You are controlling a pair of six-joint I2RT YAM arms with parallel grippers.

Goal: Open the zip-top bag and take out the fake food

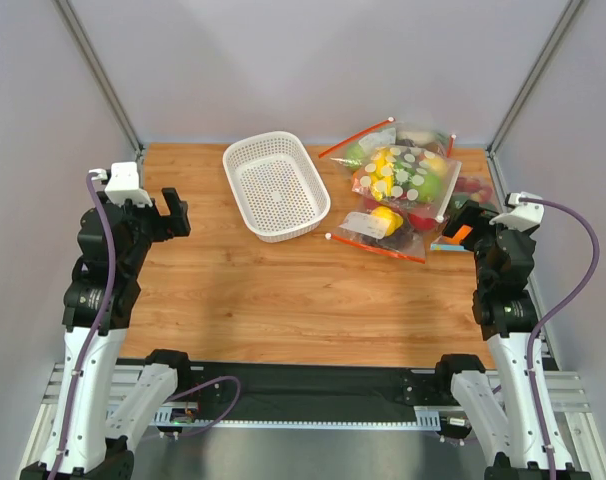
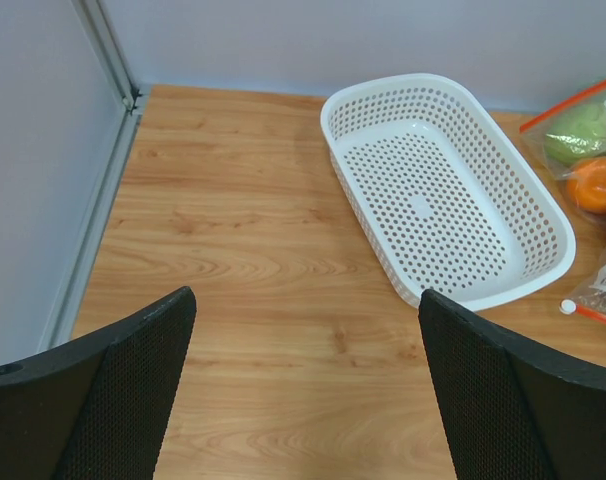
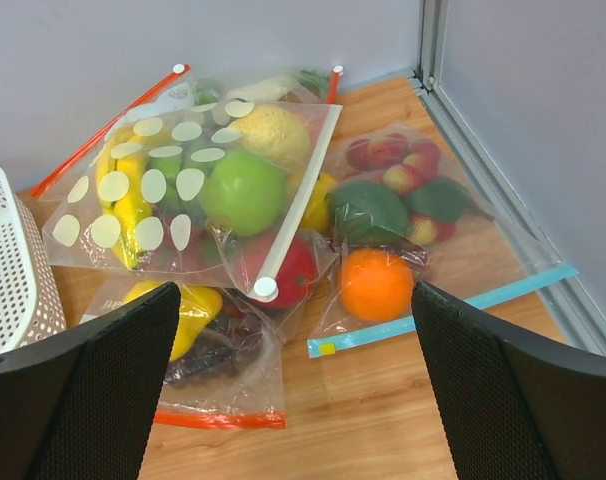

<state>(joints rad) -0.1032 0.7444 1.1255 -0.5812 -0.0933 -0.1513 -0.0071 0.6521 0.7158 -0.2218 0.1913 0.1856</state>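
Jaws, left gripper (image 2: 305, 320): spread wide, holding nothing. Parked over bare worktop (image 2: 243, 250) at the left of the top view, pointed toward the white basket (image 2: 423, 200). Well apart from the bags; probably kept free as the second hand, for bracing or pulling one lip of the opening.

Jaws, right gripper (image 3: 295, 310): likewise spread and empty. Poised just short of the pile at the upper right of the top view. Likely placed for first approach, as the nearer arm.

Zip-top bag (image 3: 173, 190): clear with white dots, lying flat on top of the heap. White closure bar (image 3: 298, 200) running diagonally down its right edge, end cap toward the wrist camera. Apparently sealed. Topmost position, so reachable without shifting anything else.

Fake food: spread across the dotted and undotted bags. Banana (image 3: 133, 205), green apple (image 3: 241, 190), yellowish round fruit (image 3: 273, 135) visible through the plastic. None removed yet.

Undotted bags: one with an orange strip (image 3: 218, 420) beneath, one with a blue strip (image 3: 443, 310) to the right, each partly pinned under the dotted bag.

White basket: empty, just left of the pile, plausibly the receptacle.
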